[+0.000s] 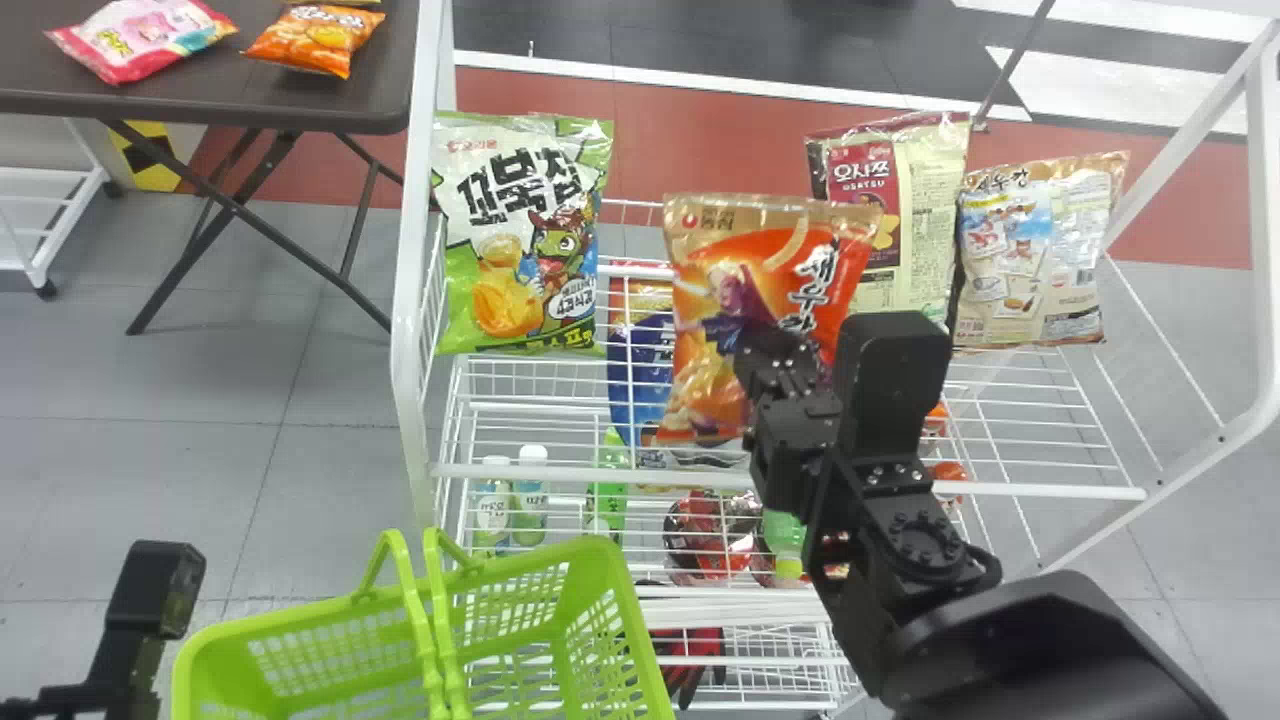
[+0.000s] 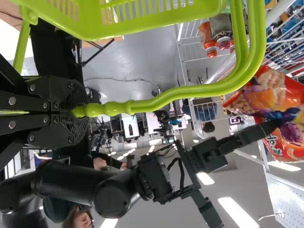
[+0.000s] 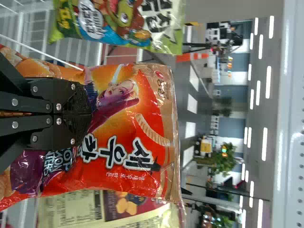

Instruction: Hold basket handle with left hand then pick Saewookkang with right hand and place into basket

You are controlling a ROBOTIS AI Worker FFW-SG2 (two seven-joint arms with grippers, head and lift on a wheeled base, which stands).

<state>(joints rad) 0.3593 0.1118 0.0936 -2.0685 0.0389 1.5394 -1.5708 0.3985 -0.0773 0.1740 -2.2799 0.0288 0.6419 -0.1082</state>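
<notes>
The right gripper (image 3: pixel 89 114) grips the Saewookkang (image 1: pixel 700 345) beyond the basket (image 2: pixel 152 23) and to its right, while the left gripper (image 2: pixel 81 111) clamps the handle (image 2: pixel 142 105). Pinch depth is hard to judge, so swing gently, clear the handle, then lower.

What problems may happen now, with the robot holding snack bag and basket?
The right gripper pinches the Saewookkang around its middle, so crisps may be crushed. The green bag close beside it might get knocked. The basket hangs by its handle from the left gripper and might swing.
</notes>
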